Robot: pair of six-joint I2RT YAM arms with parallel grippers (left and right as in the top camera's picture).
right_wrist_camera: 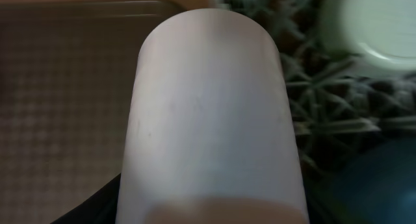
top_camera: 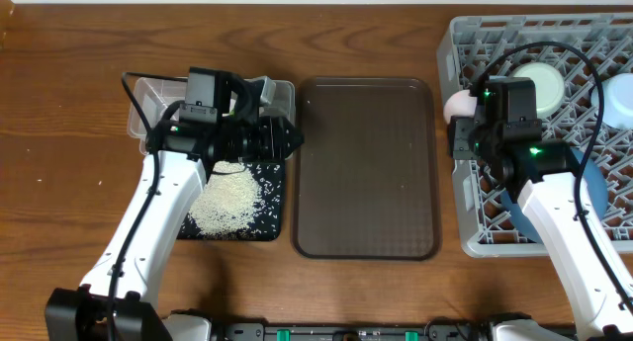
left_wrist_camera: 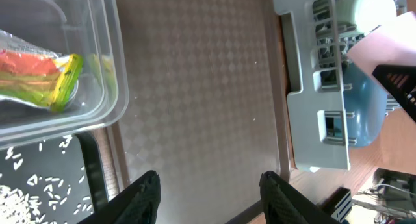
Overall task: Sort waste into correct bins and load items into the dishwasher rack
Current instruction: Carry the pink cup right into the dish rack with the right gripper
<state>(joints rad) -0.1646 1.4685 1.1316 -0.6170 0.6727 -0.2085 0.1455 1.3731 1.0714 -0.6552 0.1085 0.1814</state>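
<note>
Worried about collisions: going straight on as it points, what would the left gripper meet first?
The open left gripper would likely meet the brown serving tray first; the dishwasher rack lies beyond.

Overhead cam: fixed, straight down on table (top_camera: 59,104), whole scene, far off. L wrist cam: low, looks across brown tray (left_wrist_camera: 195,87) to rack (left_wrist_camera: 305,120). R wrist cam: v. close on pink cup (right_wrist_camera: 208,107), blurred, tray and rack behind. All 3 share tray + rack edge.

A brown serving tray (top_camera: 366,168) lies flat on the wooden table (top_camera: 59,104). It has rounded corners, a raised rim and a fine diamond texture. Wood grain shows beyond the tray's far rim and in front of its near one.
</note>
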